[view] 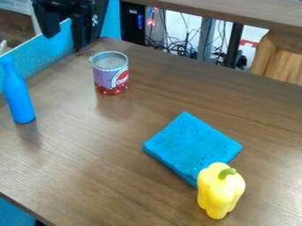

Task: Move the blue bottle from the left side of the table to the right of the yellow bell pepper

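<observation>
The claw (64,40) hangs at the upper left of the camera view, over the far edge of the tabletop (156,128), its fingers standing wide apart with nothing between them. Nearest to it is a purple-and-red can (111,73), a little lower and to the right in the view, near but not touching. The can stands upright, its long axis vertical and its round rim facing up (a small lip sticks out on the side toward the claw). Its top looks grey inside the rim; whether anything is in it, I cannot tell.

A slim blue bottle (18,95) stands by the view's left edge, neck up, below the claw and apart from the can. Well apart from the claw, toward the lower right, a folded blue cloth (190,143) lies flat, one corner pointing away. A yellow bell pepper (219,192) stands at its near corner, green stem up, overlapping the cloth's edge in the view; I cannot tell whether they touch.
</observation>
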### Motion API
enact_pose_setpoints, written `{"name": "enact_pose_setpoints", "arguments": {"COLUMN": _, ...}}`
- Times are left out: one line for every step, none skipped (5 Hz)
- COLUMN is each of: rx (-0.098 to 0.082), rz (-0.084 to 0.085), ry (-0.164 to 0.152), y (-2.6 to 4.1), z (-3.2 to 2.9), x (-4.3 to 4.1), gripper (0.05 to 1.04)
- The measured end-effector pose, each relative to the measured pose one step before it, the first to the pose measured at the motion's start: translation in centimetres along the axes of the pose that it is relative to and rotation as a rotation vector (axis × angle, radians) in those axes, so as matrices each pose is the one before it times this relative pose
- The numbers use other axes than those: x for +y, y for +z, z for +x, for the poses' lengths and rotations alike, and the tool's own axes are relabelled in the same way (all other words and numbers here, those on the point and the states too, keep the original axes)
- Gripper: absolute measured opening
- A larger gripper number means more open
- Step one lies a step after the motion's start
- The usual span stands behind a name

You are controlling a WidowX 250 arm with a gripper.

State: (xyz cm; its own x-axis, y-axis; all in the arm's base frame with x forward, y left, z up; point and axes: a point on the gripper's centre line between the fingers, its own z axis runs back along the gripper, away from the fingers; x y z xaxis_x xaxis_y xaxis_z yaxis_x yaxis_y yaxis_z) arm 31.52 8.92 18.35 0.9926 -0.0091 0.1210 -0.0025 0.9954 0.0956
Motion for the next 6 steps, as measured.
{"name": "enact_pose_setpoints", "arguments": {"rx": 0.0363, "rz": -0.0137, "ry": -0.0027, "y": -1.093, "z": -0.183, "x": -0.087, "gripper": 1.004}}
{"name": "enact_pose_setpoints", "arguments": {"rx": -0.012, "rz": -0.063, "ry": 0.0149, "y": 0.708, "z": -0.481, "x": 1.987, "gripper": 1.004}}
{"name": "enact_pose_setpoints", "arguments": {"rx": -0.0315, "rz": -0.0191, "ry": 0.0451, "y": 0.837, "z": -0.677, "x": 2.885, "gripper": 1.004}}
{"name": "enact_pose_setpoints", "arguments": {"rx": -0.0042, "rz": -0.0004, "ry": 0.0101, "y": 0.163, "z": -0.738, "x": 1.675, "gripper": 1.004}}
{"name": "enact_pose_setpoints", "arguments": {"rx": 0.0117, "rz": -0.0087, "ry": -0.0185, "y": -0.189, "z": -0.73, "x": 0.842, "gripper": 1.004}}
{"name": "enact_pose_setpoints", "arguments": {"rx": 0.0585, "rz": 0.012, "ry": -0.0381, "y": -1.739, "z": -1.693, "x": -0.02, "gripper": 1.004}}
